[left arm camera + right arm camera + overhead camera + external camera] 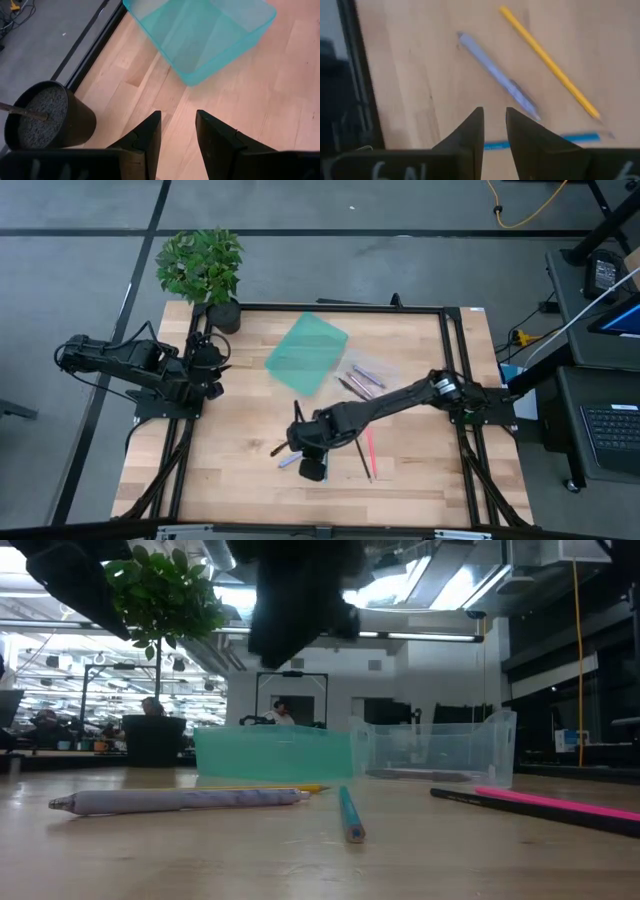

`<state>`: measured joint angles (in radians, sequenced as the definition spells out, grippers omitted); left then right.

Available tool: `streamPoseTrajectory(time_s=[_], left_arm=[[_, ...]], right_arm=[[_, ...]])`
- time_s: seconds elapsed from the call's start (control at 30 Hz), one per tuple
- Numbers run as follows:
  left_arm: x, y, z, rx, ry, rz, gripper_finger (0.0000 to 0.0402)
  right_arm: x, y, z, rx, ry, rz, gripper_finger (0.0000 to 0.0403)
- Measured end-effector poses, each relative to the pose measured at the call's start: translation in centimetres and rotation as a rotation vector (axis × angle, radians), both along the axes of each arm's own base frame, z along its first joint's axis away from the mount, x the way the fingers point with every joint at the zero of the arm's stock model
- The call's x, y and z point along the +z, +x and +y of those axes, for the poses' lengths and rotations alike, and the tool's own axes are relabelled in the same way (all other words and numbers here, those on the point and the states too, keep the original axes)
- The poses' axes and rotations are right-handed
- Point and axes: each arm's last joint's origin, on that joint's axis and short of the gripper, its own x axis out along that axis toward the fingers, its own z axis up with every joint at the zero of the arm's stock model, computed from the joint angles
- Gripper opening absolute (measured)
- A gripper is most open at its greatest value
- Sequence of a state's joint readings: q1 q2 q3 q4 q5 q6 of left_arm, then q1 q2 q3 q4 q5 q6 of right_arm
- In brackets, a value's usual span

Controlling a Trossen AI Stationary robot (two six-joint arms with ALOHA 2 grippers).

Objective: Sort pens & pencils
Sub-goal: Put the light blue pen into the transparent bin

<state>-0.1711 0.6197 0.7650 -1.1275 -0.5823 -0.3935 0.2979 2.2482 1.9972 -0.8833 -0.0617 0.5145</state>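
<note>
While the right gripper [312,467] hangs over near-centre sticks from above, the low view shows the lavender pen [180,801] flat; w/ fingers [470,132] narrowly apart, empty, it should descend astride it.

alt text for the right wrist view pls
The right tool, its two dark fingers slightly apart and empty, hovers over a wooden table. Ahead of it lie a lavender pen and a yellow pencil, with a blue pencil close beside the fingers.
</note>
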Motion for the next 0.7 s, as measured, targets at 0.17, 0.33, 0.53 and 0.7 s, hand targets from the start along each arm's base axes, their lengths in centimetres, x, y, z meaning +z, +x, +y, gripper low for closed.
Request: streamPoseTrajectory(time_s=[0.17,0.33,0.53,0.7], left_arm=[[0.0,0.0,0.0,0.000,0.000,-0.001,0.0115],[0.0,0.0,0.0,-0.001,0.000,0.000,0.0115],[0.0,0.0,0.0,-0.002,-0.003,0.001,0.0115],[0.0,0.0,0.0,-0.002,-0.003,0.001,0.0115]], right_arm=[[-3.0,2.1,-1.1,0.108,0.035,0.000,0.0082],[-4.6,3.2,-2.2,0.156,0.090,0.024,0.0082],[-5.0,3.0,-1.9,0.184,0.094,0.052,0.0082],[-5.1,3.0,-1.6,0.202,0.069,0.044,0.0082]])
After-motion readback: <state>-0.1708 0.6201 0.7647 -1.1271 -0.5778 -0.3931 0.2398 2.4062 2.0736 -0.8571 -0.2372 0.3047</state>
